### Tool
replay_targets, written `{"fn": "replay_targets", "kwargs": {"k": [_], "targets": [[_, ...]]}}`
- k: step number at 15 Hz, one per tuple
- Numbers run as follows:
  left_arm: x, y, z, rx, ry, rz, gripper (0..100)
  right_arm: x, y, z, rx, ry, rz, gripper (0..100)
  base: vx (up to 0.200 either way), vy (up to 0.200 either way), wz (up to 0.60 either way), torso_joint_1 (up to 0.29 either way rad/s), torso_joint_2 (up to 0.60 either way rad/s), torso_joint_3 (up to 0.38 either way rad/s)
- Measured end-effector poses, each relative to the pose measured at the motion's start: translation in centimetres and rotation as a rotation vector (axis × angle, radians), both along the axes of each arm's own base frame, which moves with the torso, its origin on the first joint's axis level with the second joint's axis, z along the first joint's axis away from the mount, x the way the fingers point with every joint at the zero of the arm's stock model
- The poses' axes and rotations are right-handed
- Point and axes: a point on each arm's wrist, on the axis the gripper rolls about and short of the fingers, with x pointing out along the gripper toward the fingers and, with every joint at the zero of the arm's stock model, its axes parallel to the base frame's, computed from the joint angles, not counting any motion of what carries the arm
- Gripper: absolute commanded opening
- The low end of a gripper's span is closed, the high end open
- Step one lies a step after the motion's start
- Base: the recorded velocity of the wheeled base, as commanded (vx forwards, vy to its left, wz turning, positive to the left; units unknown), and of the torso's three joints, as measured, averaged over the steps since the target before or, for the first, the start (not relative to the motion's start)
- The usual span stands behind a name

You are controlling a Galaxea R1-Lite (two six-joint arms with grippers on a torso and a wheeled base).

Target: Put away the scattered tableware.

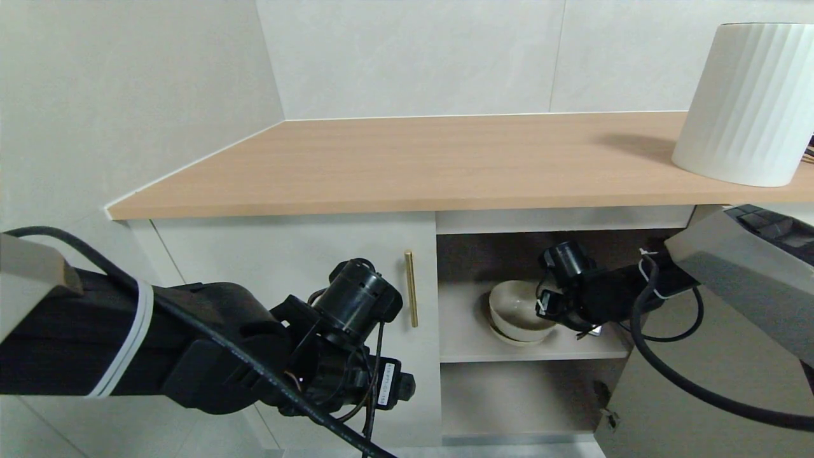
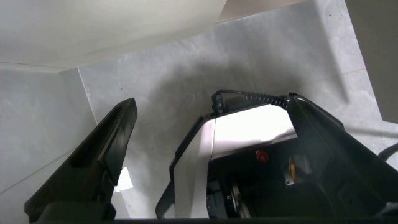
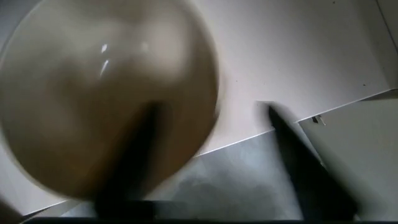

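A cream bowl [image 1: 516, 308] rests on another dish on the middle shelf [image 1: 464, 343] of the open cabinet below the counter. My right gripper [image 1: 548, 304] is inside the cabinet at the bowl's right rim. In the right wrist view the bowl [image 3: 93, 93] is very close and my right gripper [image 3: 211, 162] is open, with one finger [image 3: 134, 162] over the bowl's inside and the other [image 3: 298, 155] outside the rim. My left gripper [image 2: 211, 155] hangs low in front of the closed left door [image 1: 286, 267], open with nothing between its fingers.
A tall white ribbed vessel [image 1: 744, 102] stands on the wooden countertop [image 1: 413, 165] at the right. The closed door carries a brass handle [image 1: 411, 287]. The right door [image 1: 693, 388] is swung open. Beneath the bowl's shelf is a bare lower compartment [image 1: 518, 397].
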Motion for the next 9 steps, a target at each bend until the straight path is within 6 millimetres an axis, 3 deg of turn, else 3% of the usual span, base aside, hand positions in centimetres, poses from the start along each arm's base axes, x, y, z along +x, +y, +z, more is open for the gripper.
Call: {"fn": "replay_targets", "kwargs": {"k": [5,9], "targets": [[0.0,0.1,0.2,-0.003,-0.003,0.003,100,-0.4,0.0,0.4,-0.008,0.019,0.010,100,0.000,0.000,0.00,0.000,0.00,0.000],[0.4,1.6,1.6,-0.033,-0.040,0.053,100,-3.5,0.5,2.1,-0.070,0.150,0.119,100,0.000,0.000,0.00,0.000,0.00,0.000]]}}
